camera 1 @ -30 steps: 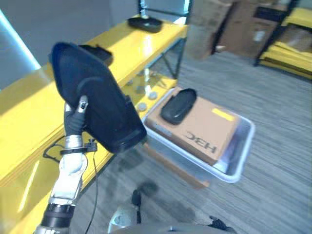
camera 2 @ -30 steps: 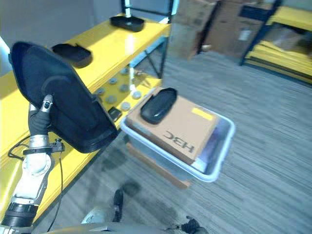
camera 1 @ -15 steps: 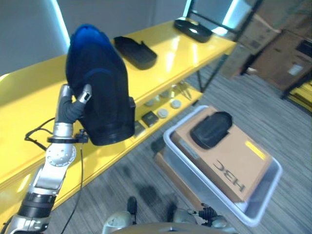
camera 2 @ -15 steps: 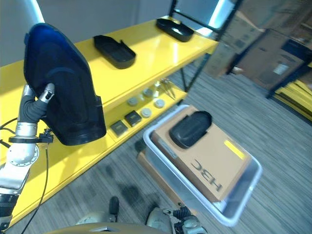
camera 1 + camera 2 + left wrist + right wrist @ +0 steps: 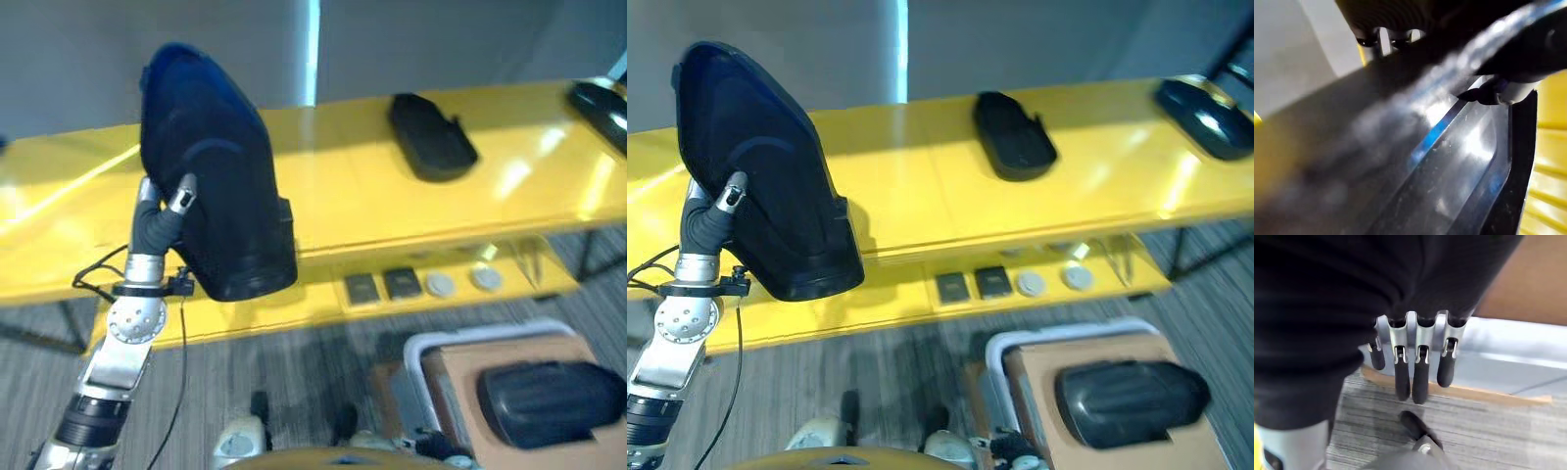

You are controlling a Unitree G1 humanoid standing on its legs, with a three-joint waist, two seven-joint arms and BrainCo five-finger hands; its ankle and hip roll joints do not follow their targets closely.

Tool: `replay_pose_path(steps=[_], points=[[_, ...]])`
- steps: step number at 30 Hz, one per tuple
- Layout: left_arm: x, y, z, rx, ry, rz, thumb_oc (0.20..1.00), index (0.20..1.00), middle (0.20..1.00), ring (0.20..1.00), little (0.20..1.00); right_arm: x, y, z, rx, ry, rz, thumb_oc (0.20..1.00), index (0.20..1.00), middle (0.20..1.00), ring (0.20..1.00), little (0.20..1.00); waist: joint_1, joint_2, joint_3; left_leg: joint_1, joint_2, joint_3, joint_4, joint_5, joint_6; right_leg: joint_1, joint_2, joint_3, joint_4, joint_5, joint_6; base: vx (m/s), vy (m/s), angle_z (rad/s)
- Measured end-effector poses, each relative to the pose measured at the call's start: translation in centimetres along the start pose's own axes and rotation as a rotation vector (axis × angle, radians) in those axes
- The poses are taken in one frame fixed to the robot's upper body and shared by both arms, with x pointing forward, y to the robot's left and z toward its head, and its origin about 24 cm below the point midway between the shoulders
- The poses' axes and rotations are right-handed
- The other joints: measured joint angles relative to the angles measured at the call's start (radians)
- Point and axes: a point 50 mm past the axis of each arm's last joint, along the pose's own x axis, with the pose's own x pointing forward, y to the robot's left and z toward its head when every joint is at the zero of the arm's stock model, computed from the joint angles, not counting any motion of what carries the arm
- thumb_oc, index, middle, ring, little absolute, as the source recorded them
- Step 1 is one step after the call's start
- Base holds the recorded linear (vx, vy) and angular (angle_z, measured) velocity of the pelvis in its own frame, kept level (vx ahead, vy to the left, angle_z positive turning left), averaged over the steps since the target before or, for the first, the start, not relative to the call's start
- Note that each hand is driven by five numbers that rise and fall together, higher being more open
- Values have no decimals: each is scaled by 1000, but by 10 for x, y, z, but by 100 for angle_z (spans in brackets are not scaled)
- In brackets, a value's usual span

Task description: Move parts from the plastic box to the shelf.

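My left hand (image 5: 163,210) is shut on a large black plastic part (image 5: 214,211), thumb and fingers curled over its edge. It holds the part upright in front of the yellow shelf (image 5: 343,191). In the left wrist view the part's glossy inside (image 5: 1449,171) shows from very close, with a dark fingertip (image 5: 1498,91) on it. The clear plastic box (image 5: 419,354) sits on the floor at lower right. It holds a cardboard carton (image 5: 1048,367) with another black part (image 5: 1127,401) on top. My right hand (image 5: 1415,364) hangs beside the box wall (image 5: 1508,350), fingers straight and holding nothing.
Two more black parts lie on the shelf top, one mid-right (image 5: 431,137) and one at the far right end (image 5: 1205,103). Small dark squares (image 5: 382,286) and round discs (image 5: 458,282) lie on the lower shelf board. A wooden board (image 5: 1474,392) is under the box.
The camera has swung left, so the shelf now faces me and the box sits at lower right. My left hand still holds the black part up by the shelf.
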Motion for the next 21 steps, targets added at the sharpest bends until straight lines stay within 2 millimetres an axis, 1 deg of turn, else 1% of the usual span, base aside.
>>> replay_pose_path(steps=[1,2,3,4,5,6,7,8,9,10,11,12,13,14,15,17,18,19,20,21], points=[[0,1,0,10,-3,-5,200,200,200,200,200,0,-3,-1,25,4,-10,1000,1000,1000,1000,1000,5,8,-2,7,20,-9,-26,17,-8,6,-3,-1,-6,-21,9,109,89,23],[0,4,2,37,-12,-21,200,200,200,200,200,0,-6,-1,68,10,-27,1000,1000,1000,1000,1000,9,22,-9,19,39,-10,-54,34,-28,7,-3,-1,-7,-23,21,102,151,18],[2,8,5,89,-38,-42,200,200,200,200,200,0,-8,-4,101,19,-38,1000,1000,1000,1000,1000,2,35,-17,18,57,-7,-56,38,-28,10,-6,-15,-6,-21,38,104,171,23],[4,10,7,119,-57,-49,200,200,200,200,200,0,-9,-5,123,25,-44,1000,1000,1000,1000,1000,-5,39,-18,15,58,8,-57,69,-41,17,-14,-23,-6,-20,48,116,177,35],[6,14,11,156,-82,-44,200,200,200,200,200,-2,-6,-12,196,51,-57,1000,1000,1000,1000,1000,-5,25,-18,22,25,36,-55,77,-31,31,-51,-28,-3,-17,74,145,198,30],[7,17,13,165,-92,-34,200,200,200,200,200,-2,-3,-14,217,62,-57,1000,1000,1000,1000,1000,3,7,-23,23,1,40,-62,74,-25,32,-72,-27,-1,-13,80,174,243,32],[9,20,16,178,-108,-28,200,200,200,200,200,-3,1,-18,242,80,-50,1000,1000,1000,1000,1000,6,-18,-30,31,-26,53,-86,83,-8,33,-99,-27,0,-3,87,200,287,30],[10,22,17,186,-115,-23,200,200,200,200,200,-4,5,-23,252,106,-46,1000,1000,1000,1000,1000,8,-38,-38,42,-48,51,-94,86,8,33,-114,-31,4,5,90,179,281,38],[11,22,18,187,-114,-18,200,200,200,200,200,-5,6,-28,251,122,-46,1000,1000,1000,1000,1000,9,-48,-44,52,-74,44,-104,86,31,32,-145,-31,36,8,94,159,322,40],[13,21,18,187,-118,-21,200,200,200,200,200,-7,6,-32,251,131,-52,1000,1000,1000,1000,1000,1,-44,-43,60,-86,31,-108,99,37,32,-161,-38,68,8,93,139,318,41],[14,21,19,190,-125,-27,200,200,200,200,200,-6,6,-30,254,122,-54,1000,1000,1000,1000,1000,-6,-44,-42,66,-94,29,-108,93,46,25,-173,-33,94,11,95,144,377,6],[17,19,20,193,-133,-38,200,200,200,200,200,-3,2,-17,257,82,-61,1000,1000,1000,1000,1000,1,-33,-42,79,-102,51,-107,86,65,-13,-212,11,177,10,116,85,242,-21],[20,16,20,193,-140,-46,200,200,200,200,200,-2,3,-11,248,63,-56,1000,1000,1000,1000,1000,-7,-30,-41,86,-114,64,-105,75,72,-53,-219,33,230,20,122,83,176,-48],[21,14,19,197,-141,-49,200,200,200,200,200,0,4,0,229,30,-48,1000,1000,1000,1000,1000,-17,-23,-41,91,-121,81,-99,63,80,-83,-233,51,276,31,127,28,31,-45],[22,9,16,201,-134,-67,200,200,200,200,200,1,4,11,227,0,-45,1000,1000,1000,1000,1000,-24,-11,-41,100,-116,86,-100,63,84,-111,-247,76,323,15,136,97,17,-42],[23,4,11,216,-117,-92,200,200,200,200,200,2,10,21,232,-22,-25,1000,1000,1000,1000,1000,-48,-6,-50,106,-117,92,-108,60,86,-123,-237,112,311,5,151,97,-43,-22],[23,-1,3,229,-88,-114,200,200,200,200,200,2,20,28,241,-33,-2,1000,1000,1000,1000,1000,-60,-7,-61,104,-116,99,-114,53,77,-118,-179,194,150,-6,161,112,-79,-21],[22,-3,-1,225,-67,-115,200,200,200,200,200,1,24,23,240,-19,7,1000,1000,1000,1000,1000,-66,-11,-63,103,-116,105,-114,44,70,-124,-170,200,94,6,157,142,-115,-25],[20,-4,-7,222,-39,-110,200,200,200,200,200,0,27,23,238,-16,14,1000,1000,1000,1000,1000,-66,-25,-71,104,-117,112,-114,42,67,-120,-163,202,56,18,156,91,-106,-12],[19,-5,-13,222,-3,-107,200,200,200,200,200,-1,30,20,234,-7,22,1000,1000,1000,1000,1000,-73,-28,-74,105,-118,111,-114,42,62,-120,-158,203,30,33,156,114,-183,12]])
